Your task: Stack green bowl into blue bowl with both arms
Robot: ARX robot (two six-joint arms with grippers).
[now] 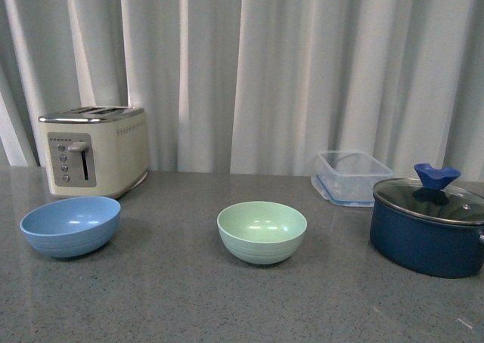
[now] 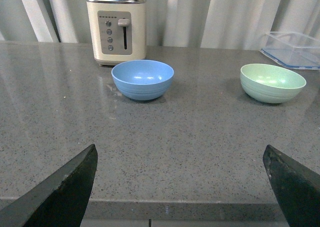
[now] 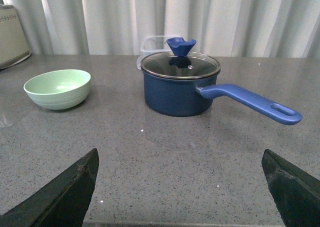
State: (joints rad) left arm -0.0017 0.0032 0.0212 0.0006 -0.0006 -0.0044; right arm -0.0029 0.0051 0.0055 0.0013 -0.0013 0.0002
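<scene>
The pale green bowl (image 1: 262, 232) stands upright and empty at the middle of the grey counter. It also shows in the left wrist view (image 2: 272, 82) and the right wrist view (image 3: 58, 89). The light blue bowl (image 1: 70, 226) stands upright and empty to its left, in front of the toaster, and shows in the left wrist view (image 2: 142, 79). Neither arm shows in the front view. My left gripper (image 2: 180, 174) is open and empty near the counter's front edge, well short of both bowls. My right gripper (image 3: 180, 177) is open and empty over the near counter.
A cream toaster (image 1: 94, 150) stands at the back left. A dark navy lidded pot (image 1: 429, 226) with a long blue handle (image 3: 250, 102) stands at the right. A clear plastic container (image 1: 352, 177) sits behind it. White curtains hang behind the counter.
</scene>
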